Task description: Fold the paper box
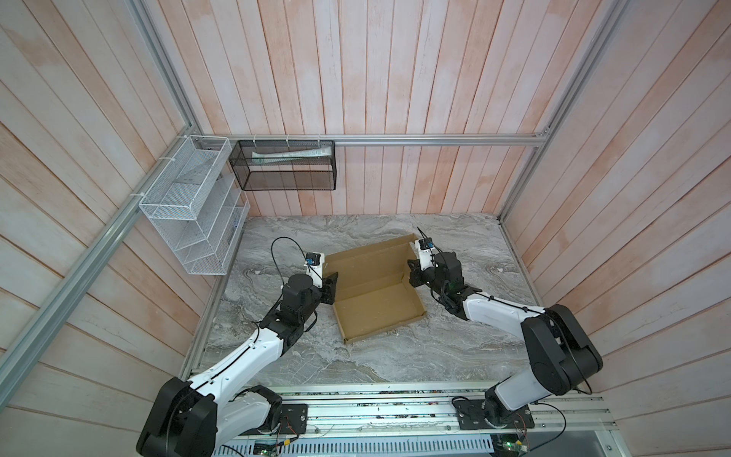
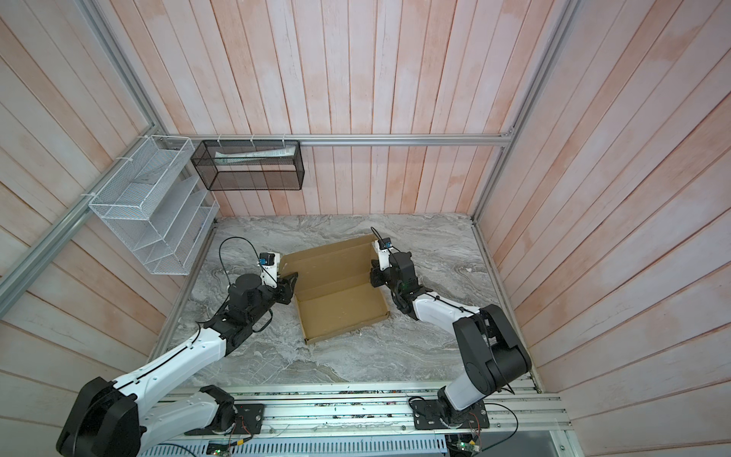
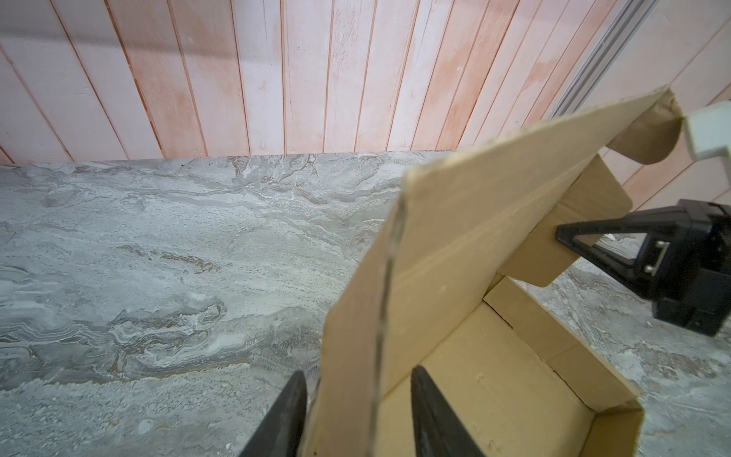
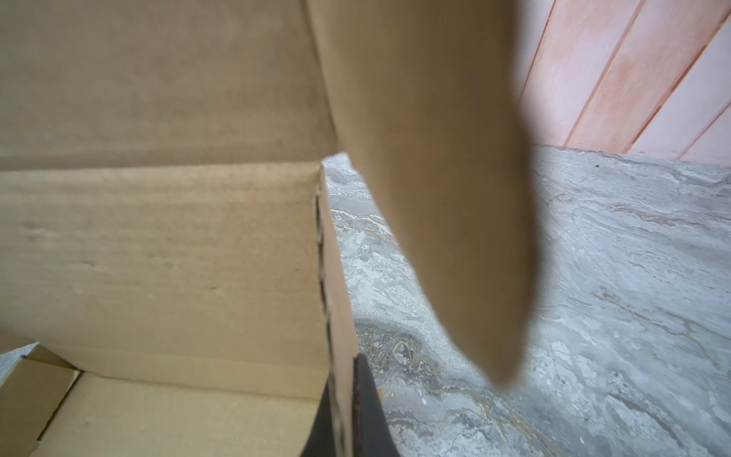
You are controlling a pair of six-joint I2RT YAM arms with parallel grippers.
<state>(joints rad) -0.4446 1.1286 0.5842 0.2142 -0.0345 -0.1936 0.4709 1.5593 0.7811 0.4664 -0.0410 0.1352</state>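
Left gripper (image 3: 358,371) first: jaws parted, one finger (image 3: 290,411) outside and one inside the paper box (image 1: 377,312), straddling its left side flap without clamping it (a sliver of gap shows beside each finger in the left wrist view). Box sits mid-table (image 1: 395,356), its shallow open tray toward the arm bases, plain brown in both top views. Behind the tray the lid panel stands tilted up and back, with flaps hanging off its sides. Over on the right, the right gripper (image 4: 341,380) is clenched on a right-hand flap of the box, cardboard pinched between its black fingers. Another flap dangles blurred just in front of that wrist camera. Further back, bare marbled table runs to the plank wall (image 1: 395,99). A white wire rack (image 1: 190,205) and a black mesh basket (image 1: 283,166) hang there, and the black one holds some papers.
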